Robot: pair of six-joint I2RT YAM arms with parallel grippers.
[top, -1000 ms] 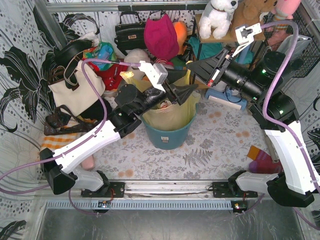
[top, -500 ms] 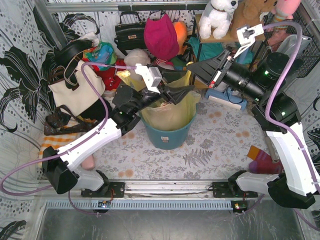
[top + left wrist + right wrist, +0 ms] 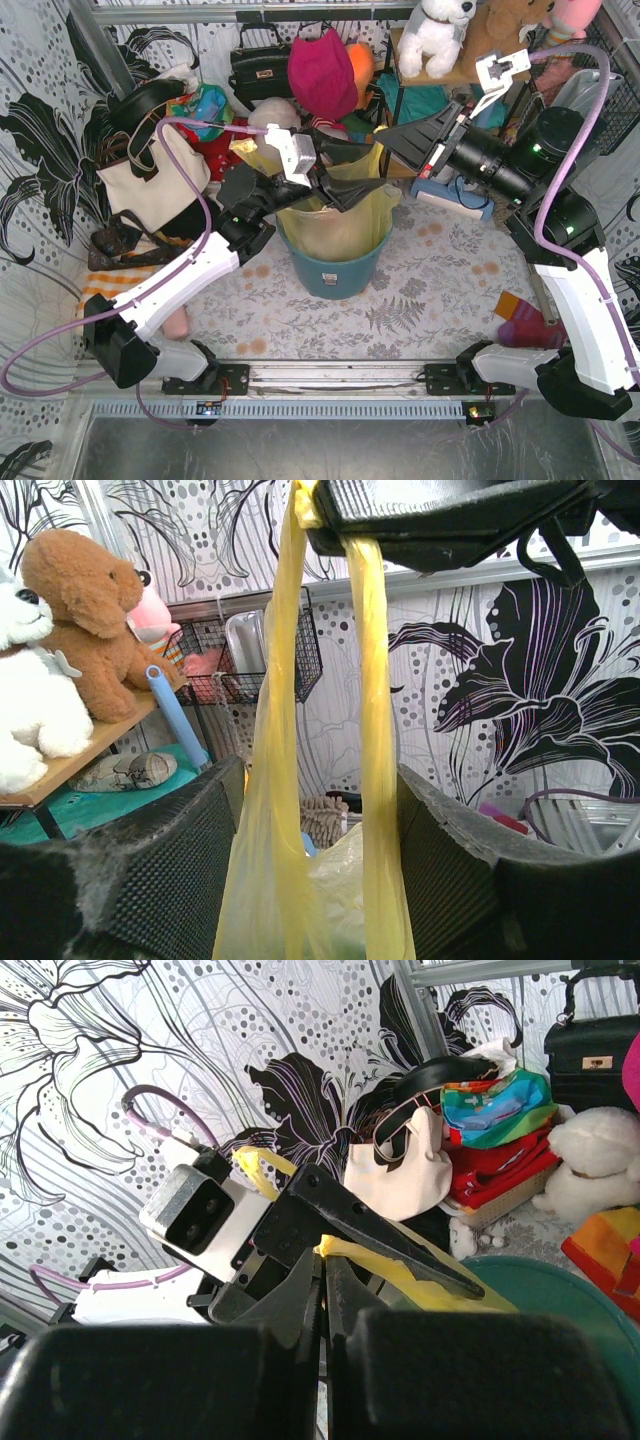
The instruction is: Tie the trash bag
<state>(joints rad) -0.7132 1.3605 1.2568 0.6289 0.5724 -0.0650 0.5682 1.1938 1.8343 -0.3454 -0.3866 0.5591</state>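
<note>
While your right claw (image 3: 380, 132) is clamped fully shut on the bag's (image 3: 340, 232) gathered top, it holds that plastic up in two taut yellow strands (image 3: 368, 730) above the bucket (image 3: 335, 272). Your left claw (image 3: 372, 168) stands wide open just below the right one, with a finger (image 3: 150, 880) on each side of those strands. In the left wrist view the strands hang in the gap and neither finger visibly presses them, so it has hold of nothing. The bag's body sits in the teal bucket and rises out of its mouth, yellow-green and crinkled. You'll find the bucket standing on the patterned worktop (image 3: 440, 290) between the two arms, toward the back. In the right wrist view, your closed fingers (image 3: 420, 1360) fill the bottom edge, and a strip of yellow plastic runs just beyond them, under one of the left claw's long black fingers.
</note>
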